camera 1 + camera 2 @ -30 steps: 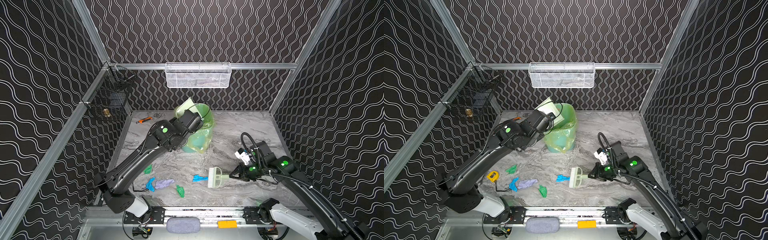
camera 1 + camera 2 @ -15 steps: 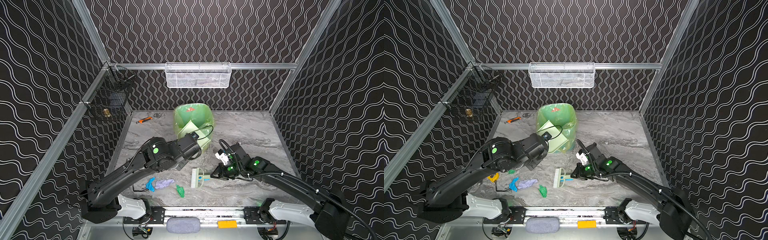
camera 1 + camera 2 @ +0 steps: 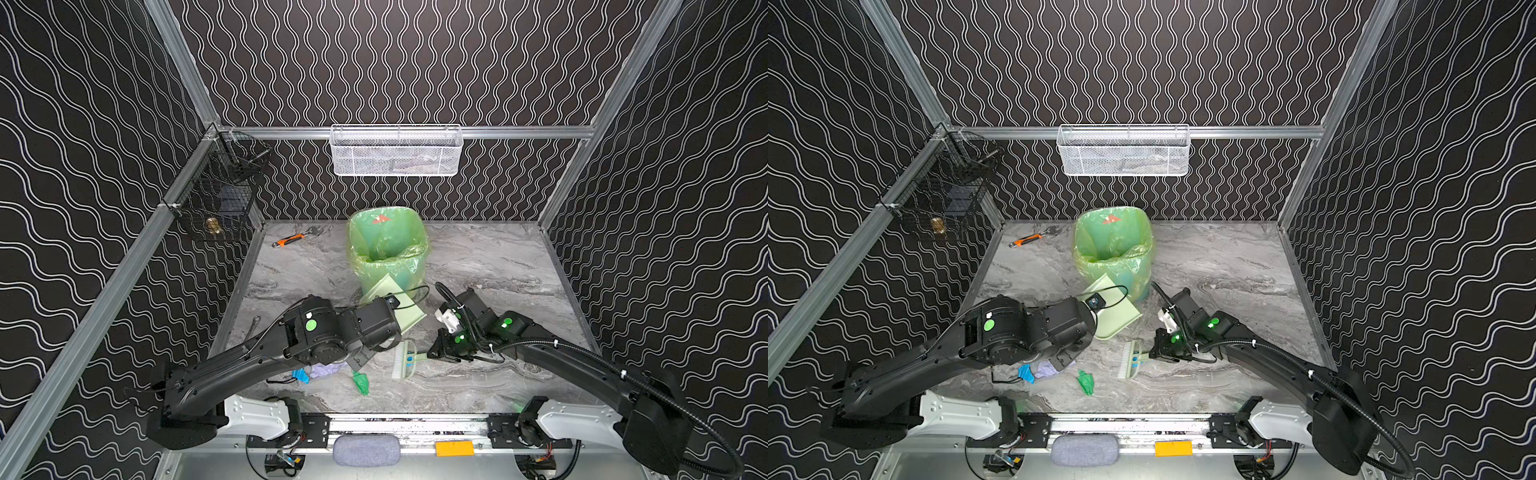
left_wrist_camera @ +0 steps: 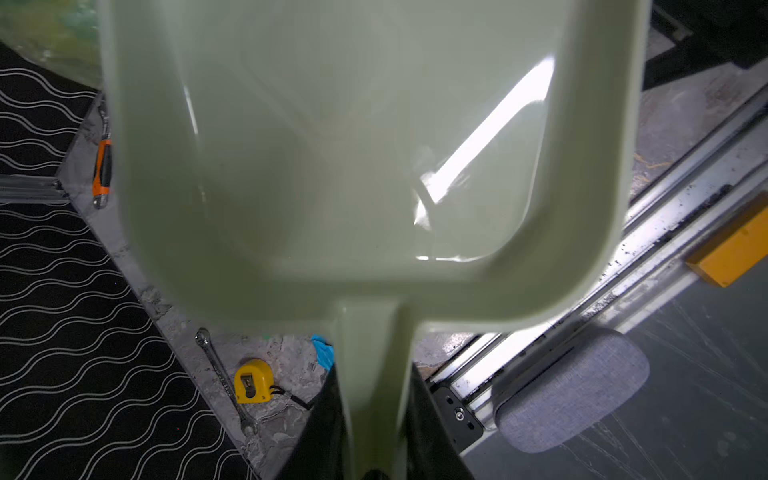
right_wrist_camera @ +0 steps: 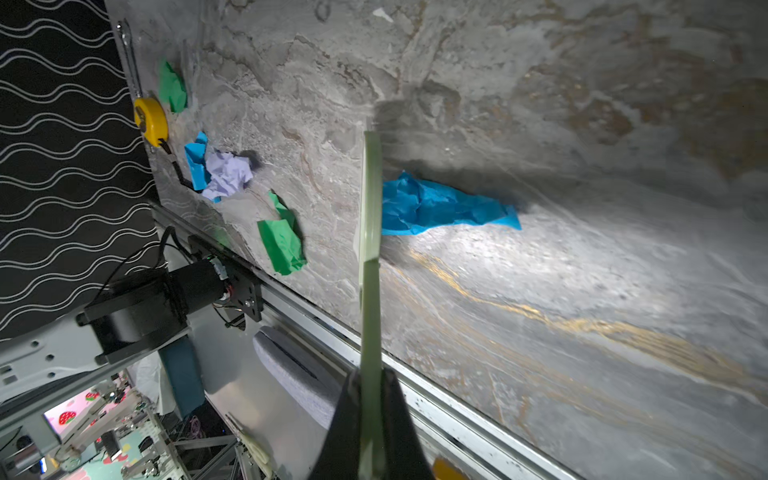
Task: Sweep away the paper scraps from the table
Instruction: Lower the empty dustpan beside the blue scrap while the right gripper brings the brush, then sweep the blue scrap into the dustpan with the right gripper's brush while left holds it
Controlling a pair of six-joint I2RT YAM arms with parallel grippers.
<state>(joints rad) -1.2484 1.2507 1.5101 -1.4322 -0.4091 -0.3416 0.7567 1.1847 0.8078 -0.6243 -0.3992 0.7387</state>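
My left gripper (image 4: 374, 415) is shut on the handle of a pale green dustpan (image 3: 399, 307), held low in front of the green-lined bin (image 3: 386, 249). The pan (image 4: 353, 145) fills the left wrist view. My right gripper (image 5: 371, 399) is shut on the handle of a pale green brush (image 3: 405, 359) whose head rests on the table (image 3: 478, 257). A blue paper scrap (image 5: 440, 205) lies against the brush head. More paper scraps lie towards the front left: a green one (image 5: 282, 241), a lilac one (image 5: 228, 174), a small blue one (image 5: 195, 160) and another green one (image 5: 172, 87).
An orange-handled wrench (image 3: 291, 240) lies at the back left. A yellow tape measure (image 4: 251, 382) and a steel spanner (image 4: 224, 382) lie by the left wall. A white mesh basket (image 3: 395, 151) and a black wire basket (image 3: 220, 199) hang on the walls. An aluminium rail (image 3: 407, 424) edges the front.
My left arm brought the dustpan down from the bin's rim to a low spot in front of the bin. My right gripper moved the brush leftwards over the blue scrap.
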